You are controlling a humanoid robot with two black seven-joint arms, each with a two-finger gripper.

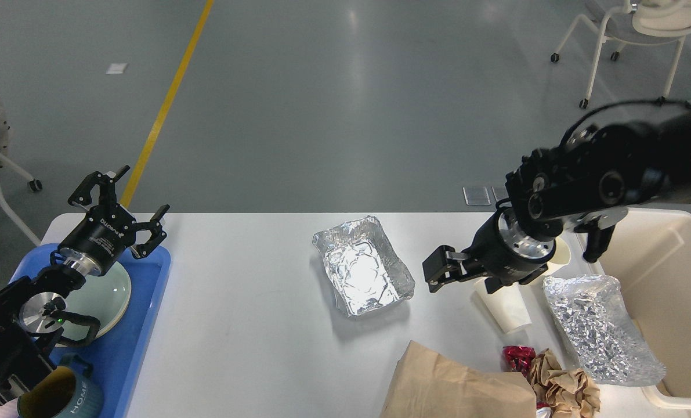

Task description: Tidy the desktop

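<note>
The desktop (252, 313) is a wide white-grey tabletop. An empty foil tray (362, 273) sits at its middle. My right gripper (440, 271) hovers just right of that tray, above a white paper cup (506, 307) lying on its side. Its dark fingers are seen side-on and hold nothing I can see. A crumpled foil sheet (597, 331), a brown paper bag (455, 386), crumpled brown paper (565, 383) and a red wrapper (516, 357) lie at the front right. My left gripper (126, 203) stands open and empty above the far end of the blue tray (145, 325).
The blue tray holds a pale green plate (104, 293) and a teal mug (61, 397). A cream bin (670, 278) stands at the desktop's right edge. Rolling chairs (629, 35) stand on the floor beyond.
</note>
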